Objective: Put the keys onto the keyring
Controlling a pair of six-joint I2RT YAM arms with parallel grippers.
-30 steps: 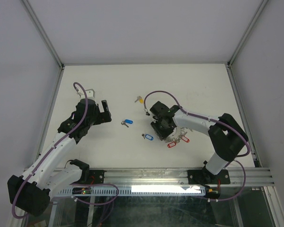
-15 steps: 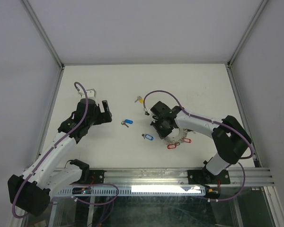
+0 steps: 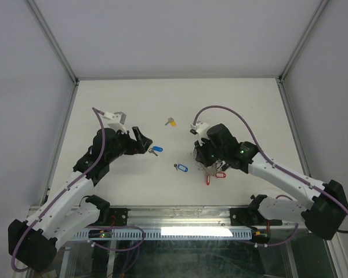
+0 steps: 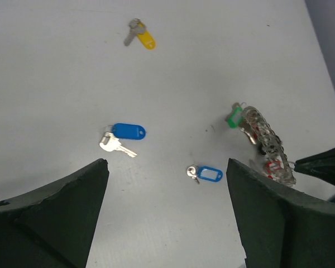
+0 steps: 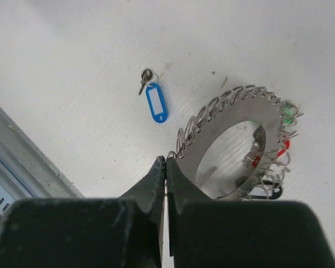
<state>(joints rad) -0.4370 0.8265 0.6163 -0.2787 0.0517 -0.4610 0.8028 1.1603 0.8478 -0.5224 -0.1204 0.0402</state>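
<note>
Three keys lie loose on the white table: a yellow-tagged one (image 3: 171,122) (image 4: 140,37) at the back, a blue-tagged one (image 3: 156,150) (image 4: 123,137) by my left gripper, and another blue-tagged one (image 3: 181,168) (image 4: 205,173) (image 5: 155,100) near the middle. The keyring (image 3: 211,169) (image 4: 265,142) (image 5: 204,142), a flat silver ring fringed with small keys and red and green tags, is tilted up on edge. My right gripper (image 3: 204,159) (image 5: 166,162) is shut on its rim. My left gripper (image 3: 144,142) (image 4: 166,164) hangs open above the table, nothing between its fingers.
An aluminium rail (image 3: 220,217) (image 5: 22,151) runs along the table's near edge. Metal frame posts and grey walls bound the table at left, right and back.
My right arm has swung round and its jaws have closed on the keyring's rim, tipping the ring up. My left arm has moved right, towards the nearer blue-tagged key.
</note>
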